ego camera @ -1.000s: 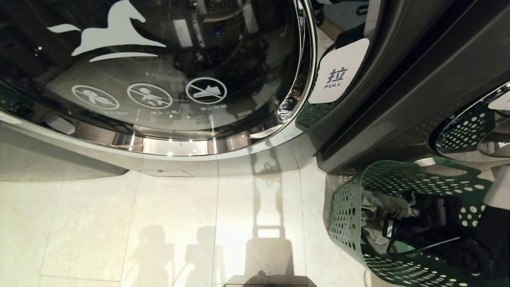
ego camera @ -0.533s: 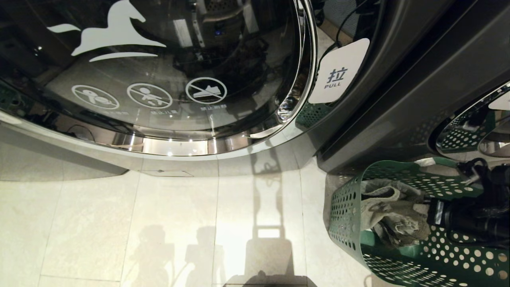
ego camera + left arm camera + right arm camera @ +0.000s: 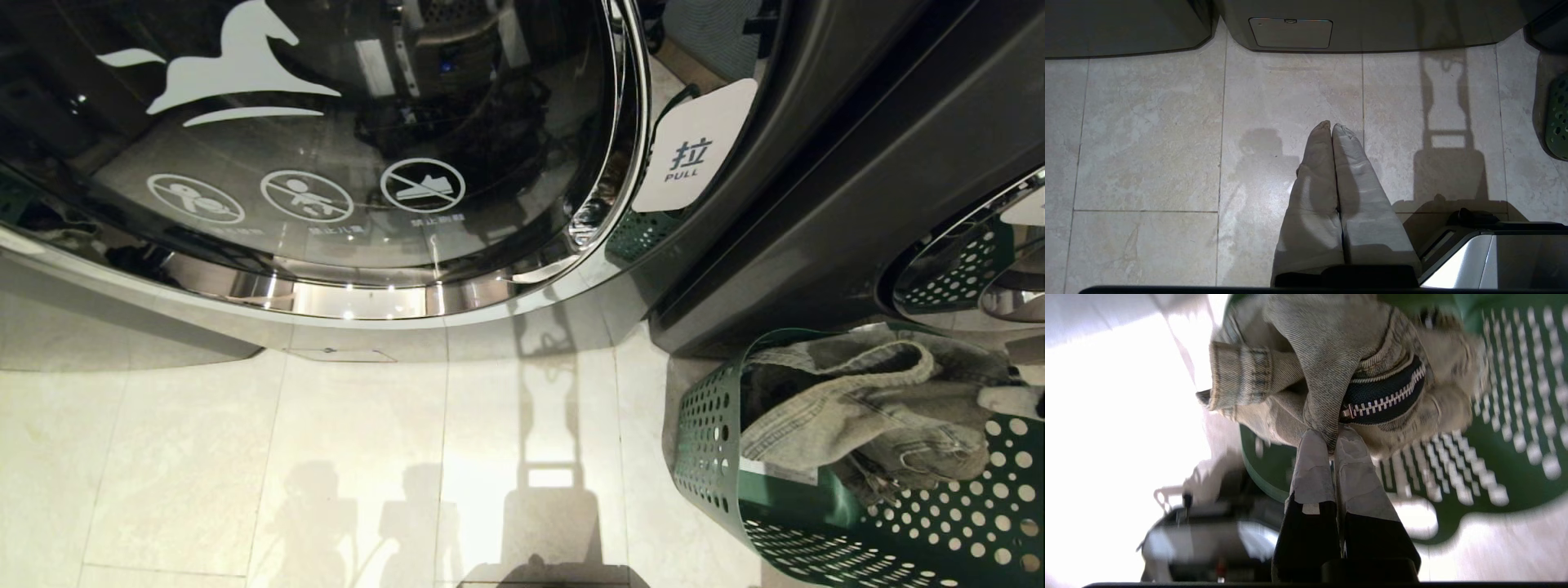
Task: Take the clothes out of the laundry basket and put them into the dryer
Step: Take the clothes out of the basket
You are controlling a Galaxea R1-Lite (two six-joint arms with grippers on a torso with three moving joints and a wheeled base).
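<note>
Dryer door (image 3: 326,155) looks shut, so you can't load yet. Green laundry basket (image 3: 710,441) sits right of it on the floor. Right gripper (image 3: 1333,437) fingers pinch the denim garment (image 3: 865,408) above the basket: lift clear of the rim. Left gripper (image 3: 1332,127) closed, empty.

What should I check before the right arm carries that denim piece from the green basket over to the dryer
1. Right pincer shut on the denim garment: ok.
2. Garment clear of the laundry basket: not ok, it hangs over the rim.
3. Dryer door open: not ok, glass covers the drum.
4. Left pincer out of the way: ok, shut above bare floor.
5. More clothes left below: cannot tell.
</note>
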